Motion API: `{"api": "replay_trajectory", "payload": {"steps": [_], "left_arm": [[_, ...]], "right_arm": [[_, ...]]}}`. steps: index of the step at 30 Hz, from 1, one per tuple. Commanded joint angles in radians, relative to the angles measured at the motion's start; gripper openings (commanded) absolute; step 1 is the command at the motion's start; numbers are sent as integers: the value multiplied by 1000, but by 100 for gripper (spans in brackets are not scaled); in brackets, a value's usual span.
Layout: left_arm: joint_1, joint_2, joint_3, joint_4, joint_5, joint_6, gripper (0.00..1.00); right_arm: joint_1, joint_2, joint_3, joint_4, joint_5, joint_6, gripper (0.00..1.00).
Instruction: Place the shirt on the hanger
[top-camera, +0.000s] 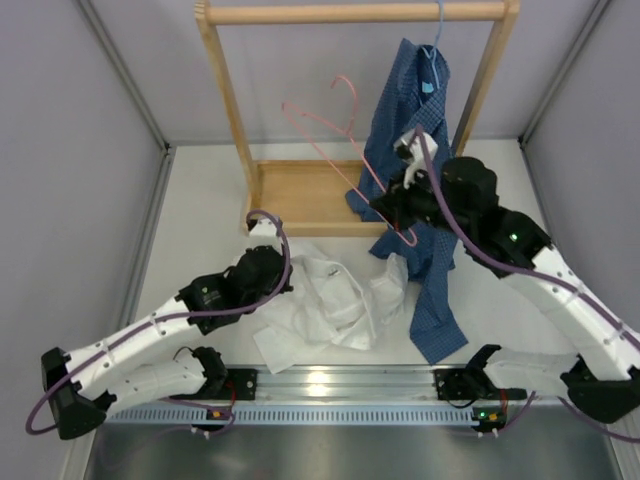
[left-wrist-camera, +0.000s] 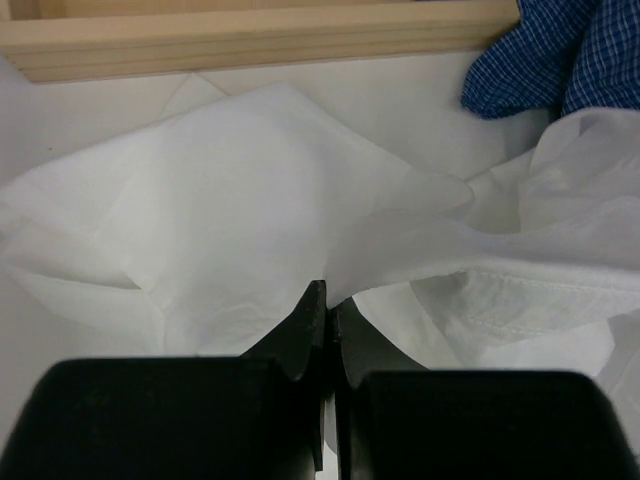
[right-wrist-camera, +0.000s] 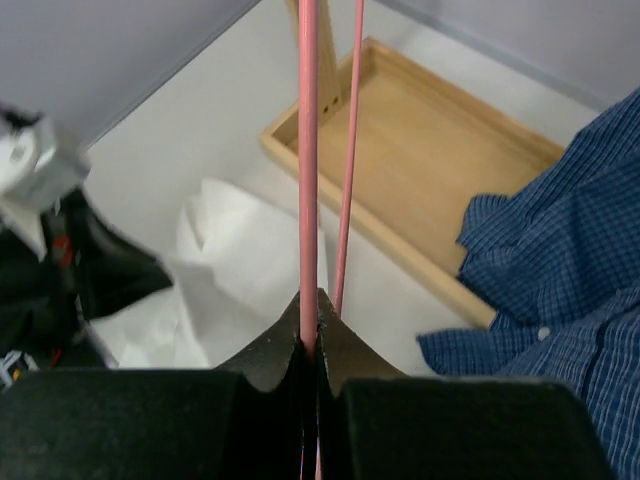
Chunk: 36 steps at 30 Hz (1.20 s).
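Note:
The white shirt (top-camera: 325, 305) lies crumpled on the table between the arms. My left gripper (top-camera: 285, 285) is shut on a fold of its thin fabric, seen up close in the left wrist view (left-wrist-camera: 260, 200). The pink wire hanger (top-camera: 335, 135) is held up in the air over the wooden tray, hook at the top. My right gripper (top-camera: 392, 212) is shut on its lower wire, which runs up from the fingertips in the right wrist view (right-wrist-camera: 308, 150). The shirt also shows below the hanger there (right-wrist-camera: 240, 250).
A wooden rack (top-camera: 350, 12) with a tray base (top-camera: 300, 190) stands at the back. A dark blue checked shirt (top-camera: 415, 120) hangs from it on a light blue hanger (top-camera: 432, 55) and trails onto the table (top-camera: 435, 310). Grey walls close both sides.

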<state>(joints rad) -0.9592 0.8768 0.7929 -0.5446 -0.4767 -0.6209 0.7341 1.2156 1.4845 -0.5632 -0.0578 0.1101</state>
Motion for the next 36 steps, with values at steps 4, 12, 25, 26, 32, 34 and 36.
{"api": "replay_trajectory", "payload": {"steps": [4,12,25,26,32,34,36], "left_arm": [[161,88,85,33,39,-50,0],[344,191,138,83,211,-20,0],[350,321,192,160,316,-37,0],[352,332,200,158,314,-33,0],[352,378,262,158,343,-20,0],[352,372,269,158,352,-20,0],[352,366,269,158,365,-19,0]], "right_arm": [[-7,-476,-386,72,-160,124,0],[-7,-760,-578,-147,-198,172,0],[-7,-820,-639,-227,-312,200,0],[-7,-823,-635,-230,-321,200,0],[-6,-820,-624,-300,-346,210,0],[-7,-820,-630,-320,-329,220,0],[-7,-811,-629,-336,-309,220,0]]}}
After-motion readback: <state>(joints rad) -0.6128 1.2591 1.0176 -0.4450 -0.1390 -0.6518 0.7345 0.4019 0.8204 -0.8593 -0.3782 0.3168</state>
